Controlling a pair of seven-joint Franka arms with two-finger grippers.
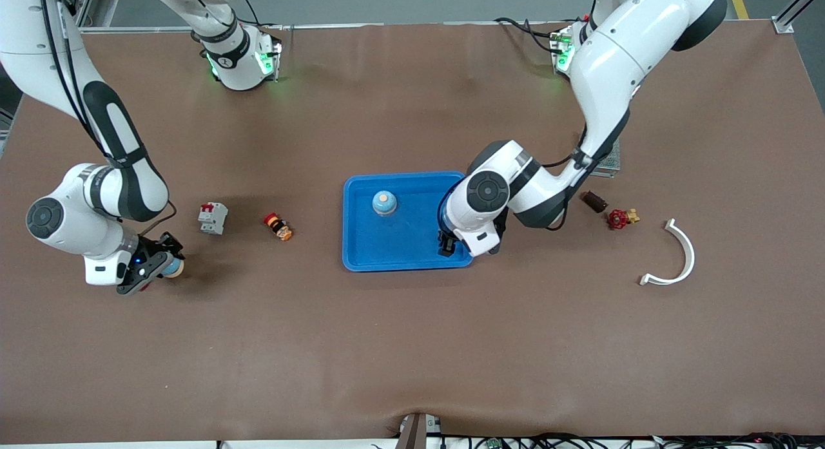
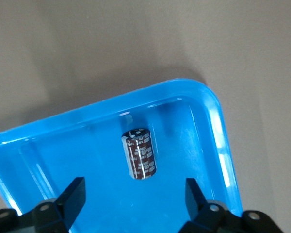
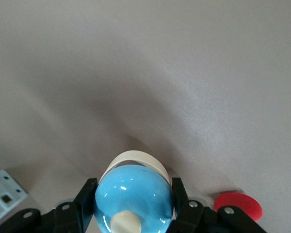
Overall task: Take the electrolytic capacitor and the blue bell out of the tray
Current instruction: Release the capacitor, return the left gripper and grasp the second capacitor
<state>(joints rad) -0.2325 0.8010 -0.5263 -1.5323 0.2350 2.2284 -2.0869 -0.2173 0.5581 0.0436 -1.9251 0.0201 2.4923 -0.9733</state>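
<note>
Tray (image 1: pixel 361 256), blue, sat at the middle of the table (image 1: pixel 412 346), and the left gripper (image 1: pixel 446 245) hung low over its corner nearest the left arm's end and the front camera, jaws spread and grasping nothing. Capacitor (image 2: pixel 139 154), dark brown with a silver stripe, lay on the tray floor between the spread fingers (image 2: pixel 73 194), clear of both. One blue bell (image 1: pixel 384 203) with a cream button already stood in the tray, toward its edge on the robots' side. Right gripper (image 1: pixel 151 267) was out near the table's edge at the right arm's end, clenched on a second blue bell (image 3: pixel 133 198), its cream base (image 3: pixel 134 161) showing in the right wrist view. Circuit breaker (image 1: pixel 213 218) and an orange-and-red button switch (image 1: pixel 278 226) lay between that gripper and the tray.
</note>
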